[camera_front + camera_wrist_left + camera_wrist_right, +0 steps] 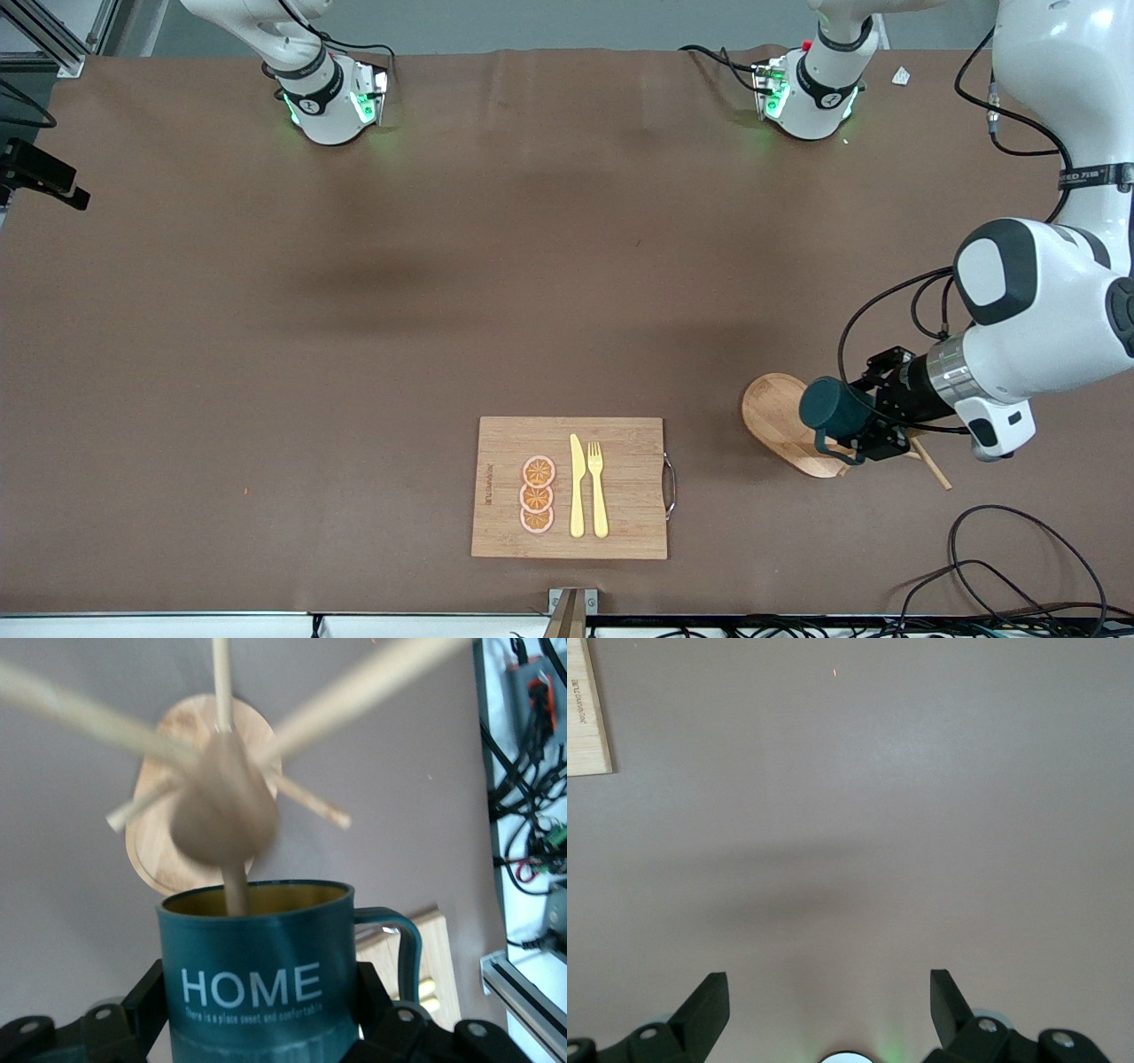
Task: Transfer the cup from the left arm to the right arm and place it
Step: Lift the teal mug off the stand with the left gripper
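The cup [834, 406] hangs in the air over the wooden mug rack [784, 424], pinched at its ribbed wall in my left gripper [873, 416], its handle free to one side. My right gripper [829, 1005] waits with its fingers spread wide over the bare brown table [354, 310].

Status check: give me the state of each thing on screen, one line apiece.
Dark teal ribbed mug: lifted, tipped sideways over the round wooden peg rack.
Left pincer: shut on the mug.
Right pincer: open, waiting, nothing held.
Yellow knife and fork: flat on the bamboo board.
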### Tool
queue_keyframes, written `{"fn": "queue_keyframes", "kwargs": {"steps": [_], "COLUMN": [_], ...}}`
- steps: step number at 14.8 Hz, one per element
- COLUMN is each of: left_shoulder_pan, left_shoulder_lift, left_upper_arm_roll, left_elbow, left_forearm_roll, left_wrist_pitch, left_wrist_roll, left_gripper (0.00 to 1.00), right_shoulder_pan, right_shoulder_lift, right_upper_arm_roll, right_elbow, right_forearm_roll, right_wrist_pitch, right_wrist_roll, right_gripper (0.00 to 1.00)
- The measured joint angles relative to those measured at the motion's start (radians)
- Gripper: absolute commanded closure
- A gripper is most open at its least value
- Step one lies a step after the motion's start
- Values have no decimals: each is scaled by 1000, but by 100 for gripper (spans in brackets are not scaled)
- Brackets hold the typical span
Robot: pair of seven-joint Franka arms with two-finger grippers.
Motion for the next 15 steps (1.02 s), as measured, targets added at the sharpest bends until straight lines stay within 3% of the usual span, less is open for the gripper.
{"fn": "queue_keyframes", "kwargs": {"steps": [5, 8, 12, 15], "left_shoulder_pan": [-70, -181, -402, -575], "left_shoulder_lift": [-24, -35, -38, -30], "left_upper_arm_roll": [-56, -76, -80, -80], "left_elbow": [6, 7, 5, -12], "left_forearm_roll": [8, 101, 326, 580], "left_wrist_pitch": [-8, -10, -11, -15], "left_wrist_roll": [-162, -208, -306, -431], "left_gripper": [51, 52, 54, 54], "right_shoulder_pan": [0, 0, -1, -1], "right_shoulder_lift": [0, 0, 0, 0], "right_upper_arm_roll": [0, -1, -3, -3], "right_elbow": [0, 0, 0, 0], "right_forearm_roll": [0, 0, -1, -1], "right_wrist_pitch": [0, 0, 0, 0], "right_wrist_roll": [0, 0, 0, 0], "right_gripper": [0, 0, 0, 0]}}
